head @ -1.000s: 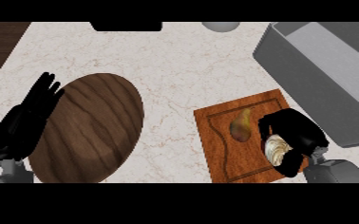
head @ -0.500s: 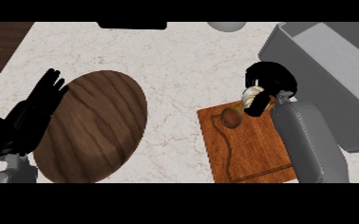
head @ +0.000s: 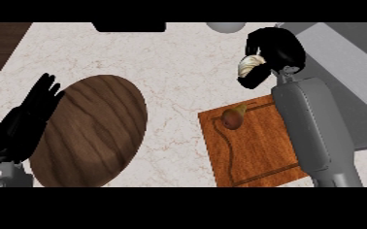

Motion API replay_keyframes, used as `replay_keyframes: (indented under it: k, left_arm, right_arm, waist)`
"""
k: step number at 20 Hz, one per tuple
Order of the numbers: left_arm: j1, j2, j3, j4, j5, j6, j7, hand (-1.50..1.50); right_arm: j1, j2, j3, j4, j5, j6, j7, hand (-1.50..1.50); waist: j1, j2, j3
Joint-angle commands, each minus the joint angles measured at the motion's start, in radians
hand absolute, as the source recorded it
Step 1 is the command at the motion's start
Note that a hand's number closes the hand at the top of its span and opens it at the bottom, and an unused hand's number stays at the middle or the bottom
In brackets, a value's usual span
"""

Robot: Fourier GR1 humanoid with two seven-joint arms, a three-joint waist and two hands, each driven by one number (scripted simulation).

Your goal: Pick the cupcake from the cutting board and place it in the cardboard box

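My right hand [head: 276,53] is raised above the counter at the upper right, its fingers curled round the cupcake [head: 249,65], whose pale frosting shows at the hand's left side. It hovers beside the left edge of the grey cardboard box [head: 337,53]. The rectangular wooden cutting board [head: 251,150] lies below it with a small brown pear-like fruit [head: 233,118] near its upper left corner. My left hand [head: 28,119] rests open at the left edge, fingers up.
A dark oval wooden board [head: 93,131] lies on the marble counter at the left. A grey round object [head: 225,26] and a black object [head: 129,26] sit at the far edge. My right forearm [head: 315,131] covers the cutting board's right side.
My right hand lifted the cupcake off the cutting board and carried it up and away toward the box. The left hand stayed where it was.
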Motion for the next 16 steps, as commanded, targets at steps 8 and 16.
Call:
replay_keyframes:
  k: [8,16]
  left_arm:
    - [-0.001,-0.054,-0.047,-0.016,-0.058,0.05,-0.016,0.0]
    - [-0.005,-0.016,-0.018,-0.011,-0.029,0.011,0.005,0.0]
  right_arm:
    - [-0.128,-0.074,-0.126,-0.281,0.016,0.029,0.218,1.5]
    - [-0.16,-0.157,-0.198,-0.14,0.033,-0.078,0.221,1.5]
  waist:
    - [-0.008,-0.002,0.0]
    - [0.005,0.003,0.0]
